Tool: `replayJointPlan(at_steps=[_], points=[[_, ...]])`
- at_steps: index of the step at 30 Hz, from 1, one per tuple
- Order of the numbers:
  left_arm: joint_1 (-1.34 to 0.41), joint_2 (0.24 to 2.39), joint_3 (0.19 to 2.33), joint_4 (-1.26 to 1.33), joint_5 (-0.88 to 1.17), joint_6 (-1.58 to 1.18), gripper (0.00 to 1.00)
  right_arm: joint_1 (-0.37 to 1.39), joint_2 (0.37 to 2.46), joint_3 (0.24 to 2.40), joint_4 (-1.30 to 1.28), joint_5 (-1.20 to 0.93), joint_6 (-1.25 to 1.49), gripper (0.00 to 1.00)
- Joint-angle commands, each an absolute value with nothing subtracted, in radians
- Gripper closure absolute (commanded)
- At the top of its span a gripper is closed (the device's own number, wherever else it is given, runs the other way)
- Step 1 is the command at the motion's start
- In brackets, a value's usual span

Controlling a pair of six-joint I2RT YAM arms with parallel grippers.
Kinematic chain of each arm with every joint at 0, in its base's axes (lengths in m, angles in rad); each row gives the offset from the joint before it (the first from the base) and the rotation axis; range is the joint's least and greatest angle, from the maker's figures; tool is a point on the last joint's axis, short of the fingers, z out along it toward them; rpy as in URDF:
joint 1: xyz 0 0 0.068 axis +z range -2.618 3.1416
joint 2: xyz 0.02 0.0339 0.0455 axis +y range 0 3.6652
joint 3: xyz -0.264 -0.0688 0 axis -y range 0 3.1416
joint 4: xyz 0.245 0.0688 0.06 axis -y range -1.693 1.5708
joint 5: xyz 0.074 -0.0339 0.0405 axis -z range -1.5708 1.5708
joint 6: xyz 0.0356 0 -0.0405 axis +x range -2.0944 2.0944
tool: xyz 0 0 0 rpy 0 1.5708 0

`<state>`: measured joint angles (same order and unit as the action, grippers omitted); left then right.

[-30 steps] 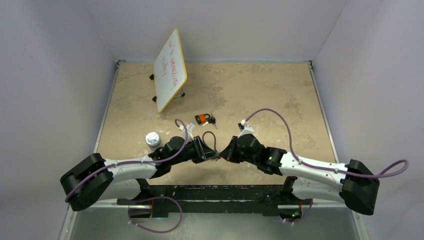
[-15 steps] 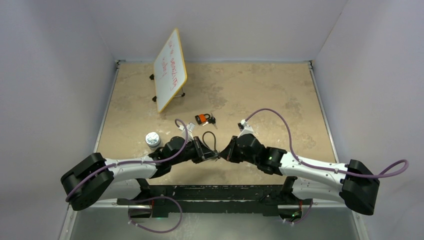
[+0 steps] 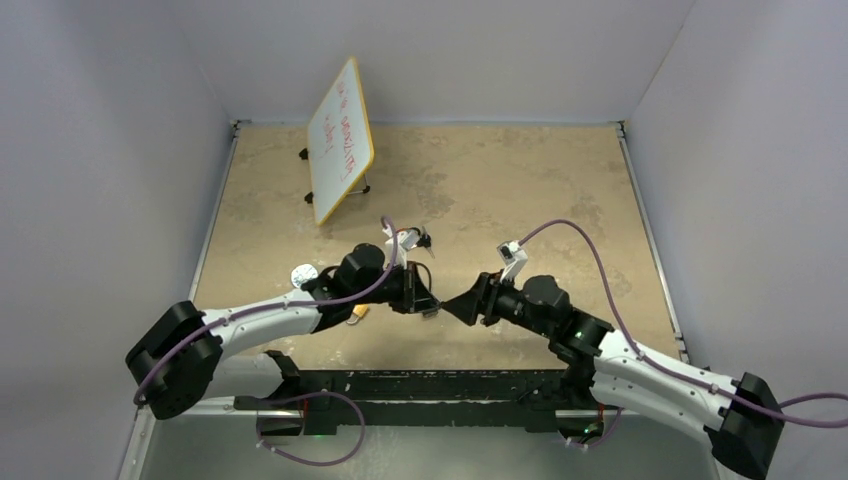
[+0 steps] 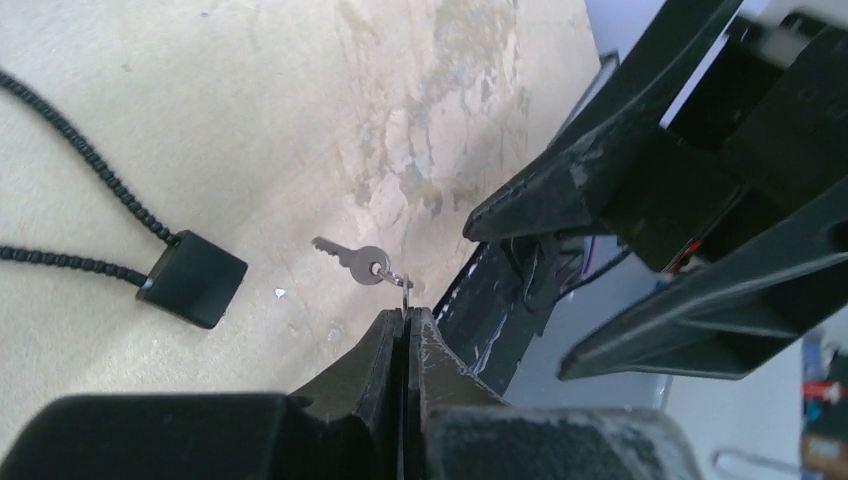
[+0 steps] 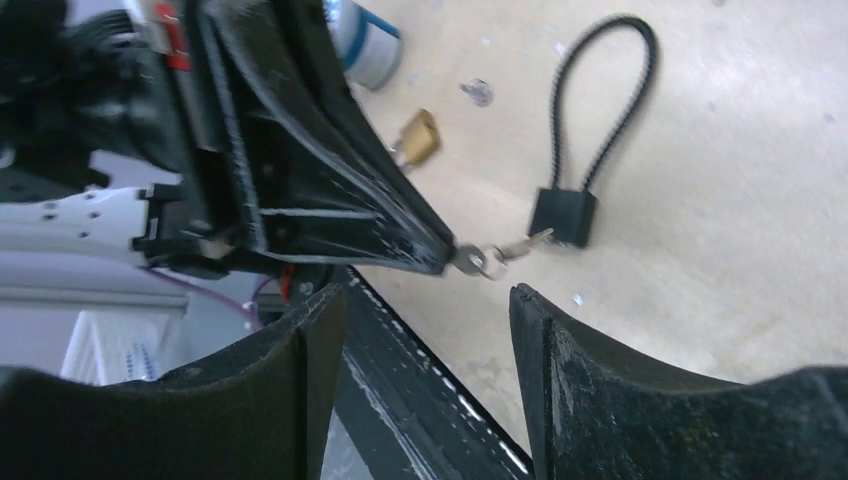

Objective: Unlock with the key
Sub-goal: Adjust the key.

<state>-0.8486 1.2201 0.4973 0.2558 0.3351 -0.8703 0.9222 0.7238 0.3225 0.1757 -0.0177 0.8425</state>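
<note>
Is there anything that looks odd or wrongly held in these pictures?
Yes. The left gripper is shut only on one key, not on the second key joined to it by a ring, so the second key hangs loose and would probably be hard to aim.

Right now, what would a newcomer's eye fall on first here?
The left gripper, shut, pinches a small silver key, with a second key hanging from it by a ring, near the table's front edge. The right gripper faces it, open. Beyond them a black cable lock lies flat, and a tilted whiteboard stands far left.
</note>
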Motion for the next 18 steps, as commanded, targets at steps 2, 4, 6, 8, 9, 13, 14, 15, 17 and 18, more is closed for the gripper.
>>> replayJointPlan(at_steps=[2,4,6,8,9,13,14,15,17,18], points=[[-0.833,1.268,0.630,0.101,0.575,-0.576,1.00,0.857,0.728,0.323,0.358,-0.265,0.709,0.38],[-0.833,1.265,0.659,0.071,0.626,-0.516,1.00,0.824,0.743,0.316,0.399,-0.330,0.693,0.39],[-0.833,1.252,0.685,0.028,0.633,-0.465,1.00,0.782,0.761,0.311,0.452,-0.429,0.682,0.40],[-0.831,1.238,0.709,-0.028,0.649,-0.419,1.00,0.752,0.779,0.301,0.508,-0.538,0.667,0.43],[-0.830,1.232,0.720,-0.051,0.656,-0.402,1.00,0.743,0.788,0.297,0.527,-0.583,0.655,0.44],[-0.830,1.206,0.740,-0.086,0.704,-0.348,1.00,0.737,0.827,0.295,0.549,-0.716,0.604,0.47],[-0.830,1.199,0.744,-0.096,0.707,-0.337,1.00,0.737,0.836,0.293,0.552,-0.731,0.601,0.48],[-0.830,1.194,0.749,-0.111,0.704,-0.327,1.00,0.736,0.837,0.292,0.558,-0.750,0.598,0.49],[-0.830,1.185,0.757,-0.128,0.703,-0.311,1.00,0.736,0.836,0.290,0.564,-0.772,0.591,0.50],[-0.830,1.183,0.758,-0.128,0.711,-0.309,1.00,0.736,0.834,0.291,0.559,-0.778,0.585,0.52]])
